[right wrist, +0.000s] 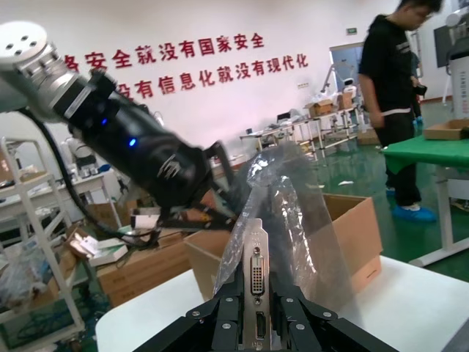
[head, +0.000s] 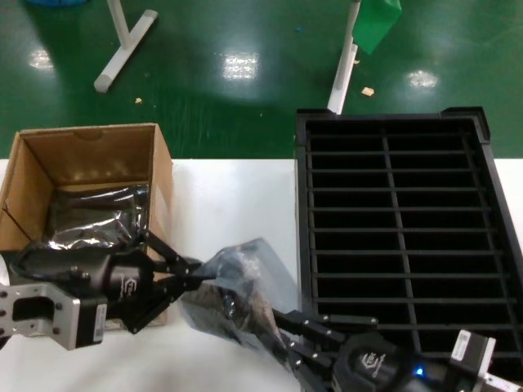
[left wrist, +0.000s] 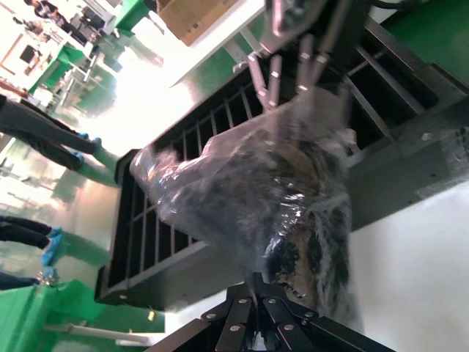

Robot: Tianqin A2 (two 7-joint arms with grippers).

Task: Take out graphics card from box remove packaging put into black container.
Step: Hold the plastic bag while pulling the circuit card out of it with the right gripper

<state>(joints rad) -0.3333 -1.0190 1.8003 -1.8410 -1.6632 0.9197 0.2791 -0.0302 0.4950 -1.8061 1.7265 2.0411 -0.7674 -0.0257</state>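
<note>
The crinkly grey packaging [head: 245, 278] hangs above the white table between my two grippers, with the graphics card [head: 233, 304] showing dark inside it. My left gripper [head: 198, 274] is shut on the bag's end nearest the box [head: 90, 151]. My right gripper [head: 282, 327] is shut on the card's silver bracket [right wrist: 257, 265] at the other end. In the left wrist view the packaging [left wrist: 256, 198] fills the middle, pinched by my left gripper [left wrist: 256, 292], with the right gripper [left wrist: 287, 92] beyond it. The black container [head: 490, 175] stands at the right.
More grey bags [head: 94, 214] lie inside the open box. The white table [head: 233, 200] shows between the box and the crate. Green floor and white table legs [head: 122, 41] lie beyond. A person [right wrist: 399, 110] stands far off in the right wrist view.
</note>
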